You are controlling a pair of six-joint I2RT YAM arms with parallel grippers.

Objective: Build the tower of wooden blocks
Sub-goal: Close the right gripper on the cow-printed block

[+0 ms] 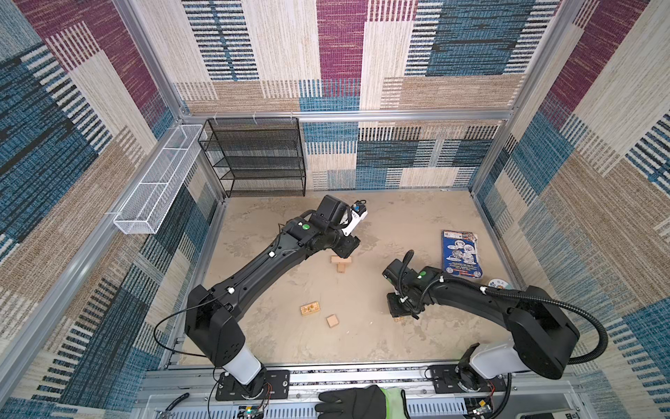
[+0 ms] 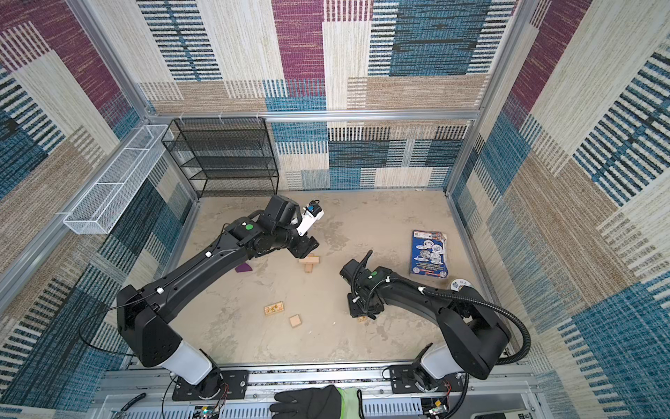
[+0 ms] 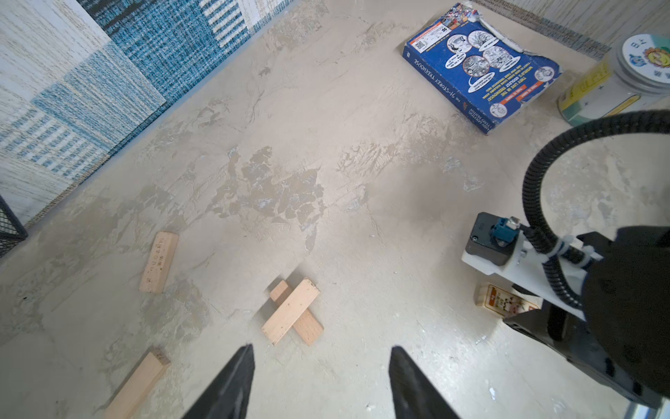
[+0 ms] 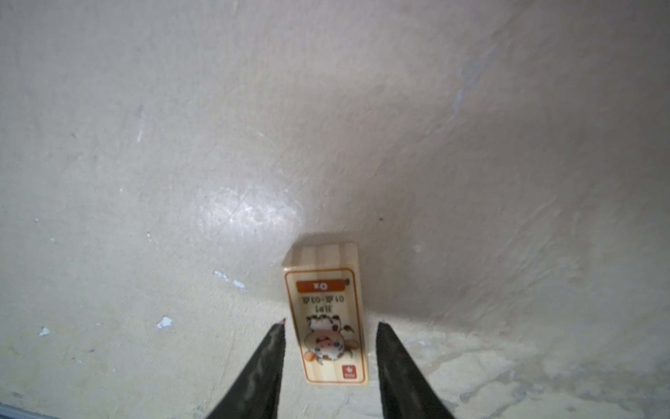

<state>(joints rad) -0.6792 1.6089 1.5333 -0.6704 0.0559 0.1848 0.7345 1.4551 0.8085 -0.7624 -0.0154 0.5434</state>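
Right gripper (image 4: pixel 330 324) straddling printed block (image 4: pixel 322 290) on floor (image 4: pixel 145 145), jaws apart (gap visible each side); left gripper (image 3: pixel 321 348) empty, jaws apart, near 2-layer crossed tower (image 3: pixel 292 312).

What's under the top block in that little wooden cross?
A second block lies crosswise under the top block, flat on the floor. Only its two ends stick out; its middle is covered and cannot be seen.

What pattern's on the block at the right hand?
Orange-bordered cartoon animal print on pale block; right wrist view.
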